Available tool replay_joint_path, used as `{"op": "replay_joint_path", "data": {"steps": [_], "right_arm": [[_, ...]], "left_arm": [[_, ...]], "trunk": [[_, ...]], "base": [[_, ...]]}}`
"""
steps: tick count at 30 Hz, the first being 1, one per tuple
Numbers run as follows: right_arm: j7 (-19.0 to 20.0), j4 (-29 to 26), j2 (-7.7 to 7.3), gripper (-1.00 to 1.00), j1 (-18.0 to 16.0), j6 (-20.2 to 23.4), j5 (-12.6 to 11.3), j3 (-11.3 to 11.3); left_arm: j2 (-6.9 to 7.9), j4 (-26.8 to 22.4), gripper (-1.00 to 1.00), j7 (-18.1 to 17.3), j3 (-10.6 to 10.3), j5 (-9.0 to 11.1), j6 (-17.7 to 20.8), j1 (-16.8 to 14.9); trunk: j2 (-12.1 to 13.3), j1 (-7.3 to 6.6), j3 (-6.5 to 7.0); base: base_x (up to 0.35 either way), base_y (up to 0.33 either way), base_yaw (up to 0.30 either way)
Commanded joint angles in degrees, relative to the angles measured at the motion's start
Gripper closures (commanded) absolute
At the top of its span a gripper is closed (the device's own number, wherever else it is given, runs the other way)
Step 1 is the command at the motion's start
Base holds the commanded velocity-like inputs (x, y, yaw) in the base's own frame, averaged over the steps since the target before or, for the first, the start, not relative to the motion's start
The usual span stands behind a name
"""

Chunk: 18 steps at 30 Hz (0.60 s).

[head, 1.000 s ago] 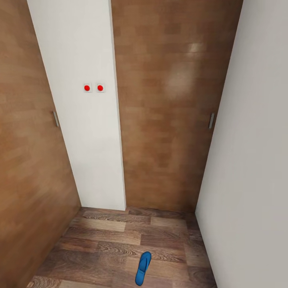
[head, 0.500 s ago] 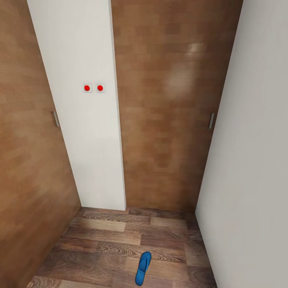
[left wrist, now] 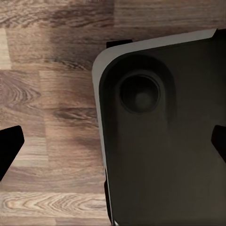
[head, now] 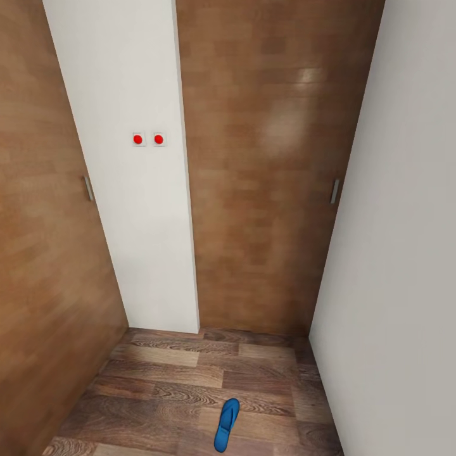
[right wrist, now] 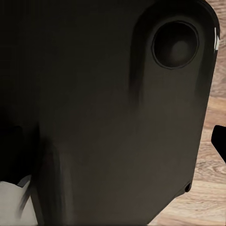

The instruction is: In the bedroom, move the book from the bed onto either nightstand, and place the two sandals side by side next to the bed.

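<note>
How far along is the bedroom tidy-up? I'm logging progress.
Nothing looks done yet. One blue sandal lies alone on the wood floor of a narrow nook between a white wall and brown doors. Nothing is in hand. Left: the sandal pairing and the book.

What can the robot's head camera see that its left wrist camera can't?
Head view: one blue sandal lying on the floor, two red buttons on a white wall panel, and brown wooden doors. Left wrist view: the dark fingertips of the left gripper, spread wide, above a black rounded robot part. Both show the wood-plank floor.
</note>
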Motion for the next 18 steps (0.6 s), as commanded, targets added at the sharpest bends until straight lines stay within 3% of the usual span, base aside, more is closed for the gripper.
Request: {"op": "replay_joint_path", "data": {"steps": [1,18], "right_arm": [[0.08,0.01,0.06,-1.00,-0.03,-0.11,0.13,-0.05],[-0.41,-0.06,0.32,-1.00,-0.02,-0.29,0.04,-0.21]], "left_arm": [[0.04,-0.10,-1.00,0.00,-0.21,-0.41,-0.12,0.03],[0.45,-0.12,-1.00,0.31,-0.29,-0.33,-0.31,0.04]], "trunk": [[-0.02,0.00,-0.05],[-0.02,0.00,-0.05]], "base": [[0.000,0.000,0.000],[0.000,0.000,0.000]]}}
